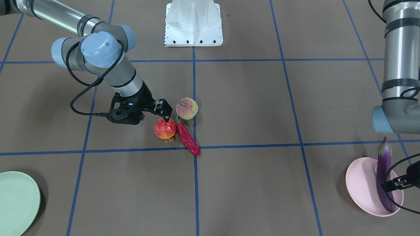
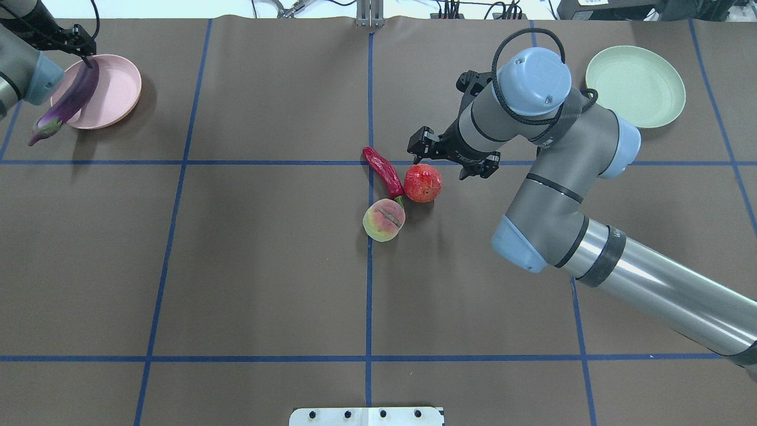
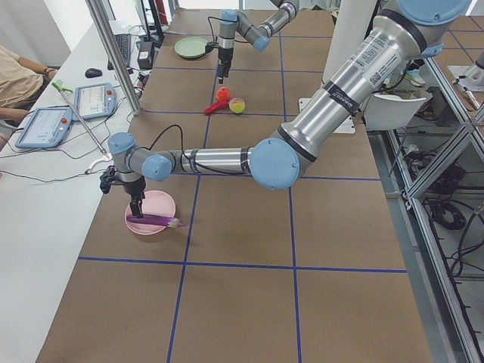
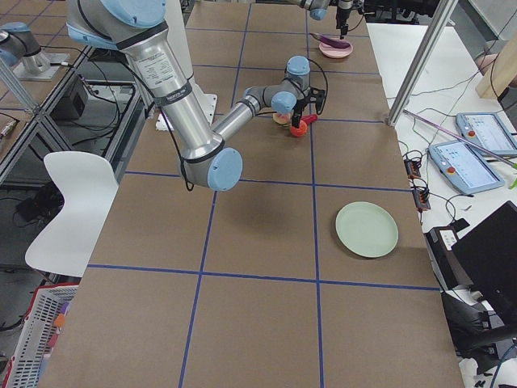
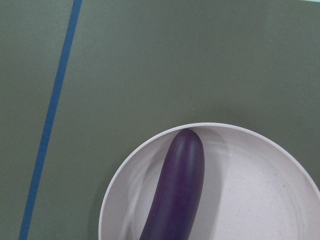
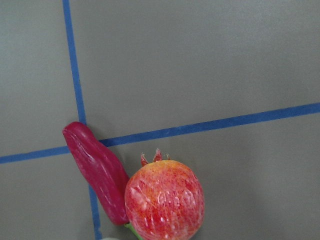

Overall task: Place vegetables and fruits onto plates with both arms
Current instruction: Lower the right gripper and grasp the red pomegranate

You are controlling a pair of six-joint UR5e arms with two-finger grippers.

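The pomegranate [image 1: 165,129] lies mid-table, touching the red chili [image 1: 187,139], with the peach [image 1: 187,108] just beside them. My right gripper [image 2: 449,158] is open and empty. It hangs just above the pomegranate [image 2: 423,183], a little to its far side. The right wrist view shows the pomegranate [image 6: 164,200] and chili [image 6: 95,172] below. The purple eggplant [image 1: 382,164] lies on the pink plate [image 1: 359,183] with its cap over the rim. My left gripper [image 1: 393,184] is at the eggplant; it is open. The mint plate [image 2: 636,86] holds nothing.
The white fixed base [image 1: 193,23] stands at the robot's edge of the table. Blue tape lines cross the brown surface. My right arm's elbow [image 2: 532,236] reaches over the table well short of the mint plate. Operator tablets [image 3: 45,125] lie beyond the far edge.
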